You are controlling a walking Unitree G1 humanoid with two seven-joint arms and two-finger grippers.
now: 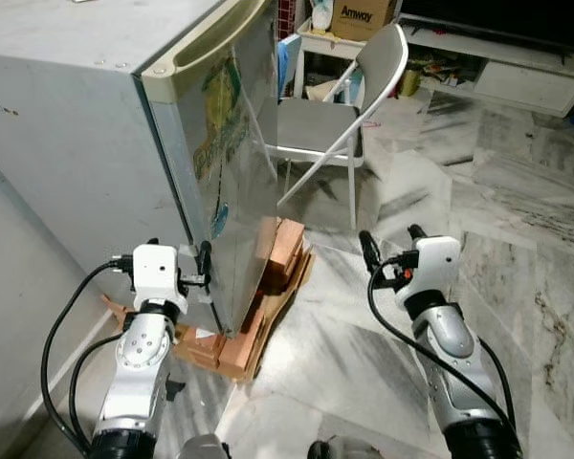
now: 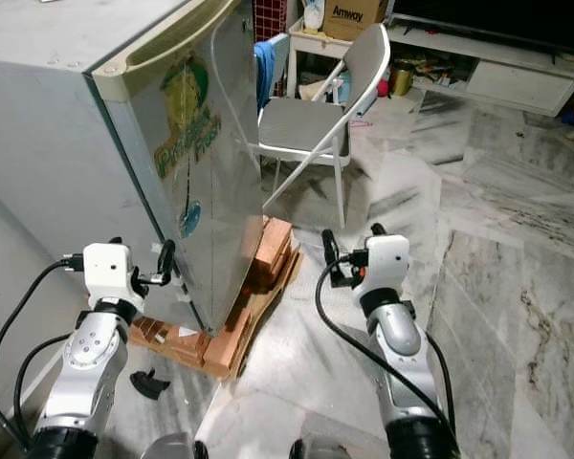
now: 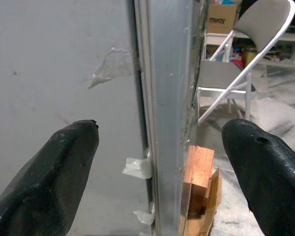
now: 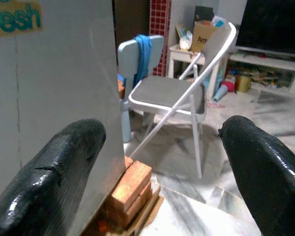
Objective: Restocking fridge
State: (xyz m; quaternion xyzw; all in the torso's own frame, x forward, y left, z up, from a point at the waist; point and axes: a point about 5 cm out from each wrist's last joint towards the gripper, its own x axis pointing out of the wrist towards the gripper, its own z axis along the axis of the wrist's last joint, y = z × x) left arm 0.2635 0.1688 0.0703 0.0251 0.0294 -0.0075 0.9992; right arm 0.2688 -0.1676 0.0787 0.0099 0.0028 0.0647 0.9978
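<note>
A small grey fridge [image 1: 77, 143] stands on the left, its door [image 1: 234, 143] shut and carrying a green sticker, with a cream handle strip [image 1: 210, 38] along the top. My left gripper [image 3: 160, 128] is open low at the fridge's front corner, one finger on the side wall and the other before the door, with the door's edge seam [image 3: 162, 98] between them. My right gripper [image 1: 392, 241] is open and holds nothing. It hangs over the marble floor to the right of the fridge and points toward the chair.
The fridge rests on bricks and wooden boards [image 1: 277, 258] that stick out in front. A grey folding chair [image 1: 335, 124] stands just beyond the door. A cardboard box [image 1: 364, 14] on a small table and a low TV cabinet [image 1: 517, 67] are at the back.
</note>
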